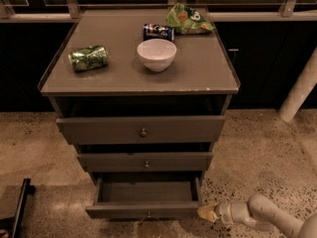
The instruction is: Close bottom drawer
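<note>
The bottom drawer [143, 209] of the grey cabinet stands pulled out, its shallow empty tray [146, 191] showing and a small knob at the middle of its front. My gripper [206, 212], on a white arm coming in from the lower right, sits at floor level just off the drawer front's right end, pointing left. It holds nothing that I can see.
The top drawer [142, 129] and middle drawer [145, 161] stick out slightly. On the cabinet top [198, 68] lie a green can [88, 58], a white bowl [156, 54], a blue can [158, 31] and a green chip bag [188, 19]. A white post [298, 90] stands at right, a dark object [17, 207] at lower left.
</note>
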Robot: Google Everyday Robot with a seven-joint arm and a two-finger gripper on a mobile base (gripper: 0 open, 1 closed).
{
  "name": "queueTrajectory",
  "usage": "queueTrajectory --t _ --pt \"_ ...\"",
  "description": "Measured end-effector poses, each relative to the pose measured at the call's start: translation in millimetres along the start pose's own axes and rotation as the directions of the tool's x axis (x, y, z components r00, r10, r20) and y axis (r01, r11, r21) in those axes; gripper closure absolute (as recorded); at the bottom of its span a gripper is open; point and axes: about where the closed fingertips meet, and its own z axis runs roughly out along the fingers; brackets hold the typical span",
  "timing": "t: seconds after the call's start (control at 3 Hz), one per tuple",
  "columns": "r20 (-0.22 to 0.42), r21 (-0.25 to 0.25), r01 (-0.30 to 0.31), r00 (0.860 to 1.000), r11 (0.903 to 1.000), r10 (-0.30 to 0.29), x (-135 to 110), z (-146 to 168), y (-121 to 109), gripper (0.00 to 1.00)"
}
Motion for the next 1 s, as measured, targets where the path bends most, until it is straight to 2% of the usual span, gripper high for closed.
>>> queueTrajectory --t 0.33,0.67,1.0 --pt "0.02 0.018 -0.113 0.993 0.9934 0.113 32 34 -29 1.0" --pt "0.037 0.045 -0.179 0.983 0.9828 0.177 53 55 -52 1.0" --pt "0.041 0.059 -0.169 0.985 0.9838 0.167 47 60 -61 1.0"
